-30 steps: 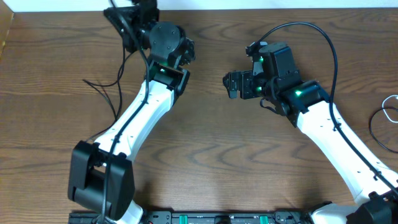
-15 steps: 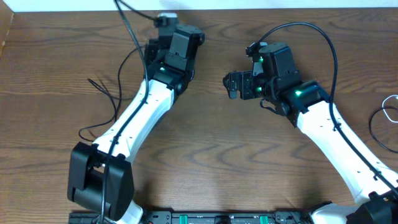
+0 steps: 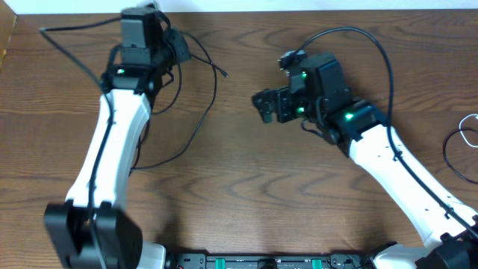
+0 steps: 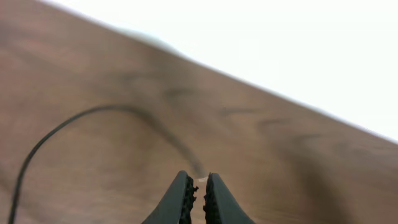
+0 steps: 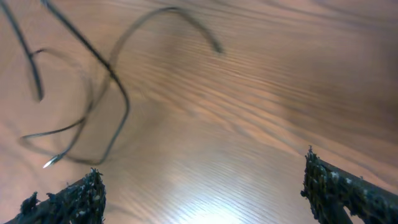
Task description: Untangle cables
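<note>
Thin black cable (image 4: 93, 112) runs forward from your left gripper (image 4: 199, 180), whose jaws are clenched on it, then arcs away to their left. Your right gripper (image 5: 201, 168) stands spread wide, holding nothing. Loose black cable loops (image 5: 118, 93) lie ahead-left of those jaws, one free tip pointing right.

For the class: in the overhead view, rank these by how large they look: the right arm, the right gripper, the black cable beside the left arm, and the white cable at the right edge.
1. right arm
2. black cable, by its spread
3. right gripper
4. white cable, which runs off frame.
</note>
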Robot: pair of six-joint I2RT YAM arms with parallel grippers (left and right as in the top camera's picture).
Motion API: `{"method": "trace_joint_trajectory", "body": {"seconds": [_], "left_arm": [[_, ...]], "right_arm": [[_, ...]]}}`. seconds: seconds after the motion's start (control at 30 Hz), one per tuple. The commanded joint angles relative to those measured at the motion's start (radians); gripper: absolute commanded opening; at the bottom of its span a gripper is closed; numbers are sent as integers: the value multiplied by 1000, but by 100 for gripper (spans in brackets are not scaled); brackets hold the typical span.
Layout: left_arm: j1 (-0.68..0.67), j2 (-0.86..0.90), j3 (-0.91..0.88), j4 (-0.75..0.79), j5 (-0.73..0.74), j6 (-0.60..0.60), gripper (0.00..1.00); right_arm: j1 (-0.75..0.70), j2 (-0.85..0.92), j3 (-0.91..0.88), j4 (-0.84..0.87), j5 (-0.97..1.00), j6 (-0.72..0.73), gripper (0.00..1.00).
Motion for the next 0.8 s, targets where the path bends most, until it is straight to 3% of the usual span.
{"method": "trace_joint_trajectory", "body": {"seconds": [0.0, 0.13, 0.3, 0.6, 0.77], "left_arm": [[-8, -107, 66, -9, 152, 9, 7], [-8, -188, 69, -24, 184, -2, 7], [22, -254, 69, -39, 184, -21, 7], [66, -271, 69, -42, 186, -89, 7], [63, -272, 69, -30, 359, -187, 8]], "right_arm": [[55, 31, -2, 79, -52, -53, 99], [93, 76, -2, 255, -97, -53, 99], [95, 116, -2, 465, -307, -45, 99], [98, 122, -2, 578, -457, -50, 99], [134, 130, -2, 613, -413, -75, 99]]}}
